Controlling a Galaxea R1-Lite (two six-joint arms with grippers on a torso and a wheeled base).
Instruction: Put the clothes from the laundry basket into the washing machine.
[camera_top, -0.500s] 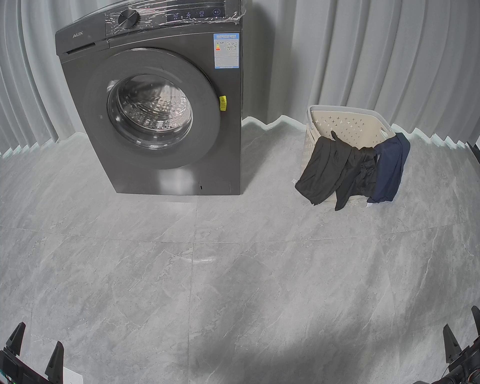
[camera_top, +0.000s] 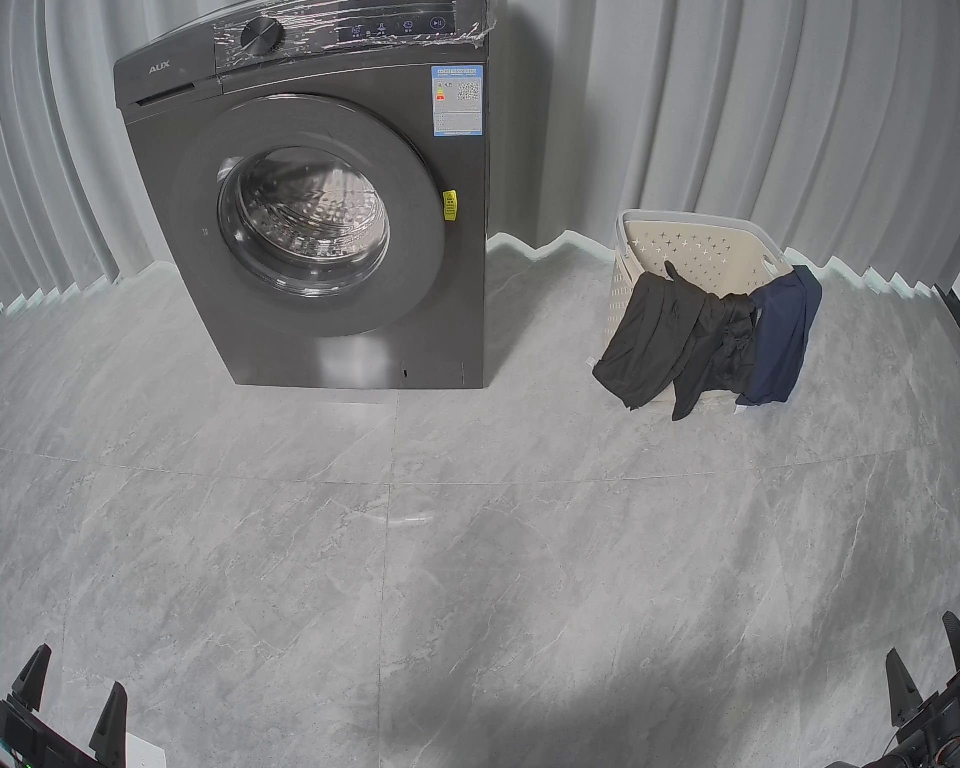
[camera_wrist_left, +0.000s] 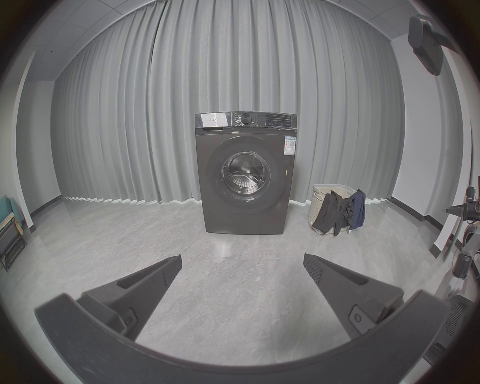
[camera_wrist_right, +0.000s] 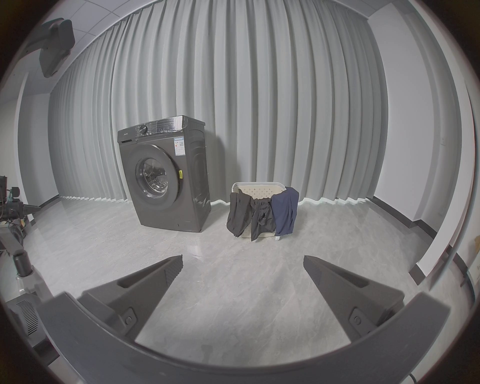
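Grey floor (camera_top: 480, 560) separates washing machine (camera_top: 310, 210), laundry basket (camera_top: 700, 250).

My head camera looks forward and down from well back, with the washing machine (camera_top: 310, 200) on the left and the laundry basket (camera_top: 690, 245) on the right. Both wrist cameras sit low. They look level past the left gripper (camera_wrist_left: 242, 257) and right gripper (camera_wrist_right: 242, 258) at that same far-off pair. The left one faces the machine squarely, the right one at an angle.

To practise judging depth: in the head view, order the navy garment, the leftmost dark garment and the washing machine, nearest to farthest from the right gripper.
From the right gripper:
1. Navy garment, over the right of the laundry basket front rim.
2. Leftmost dark garment, over the rim's left part.
3. Washing machine, far to the left.
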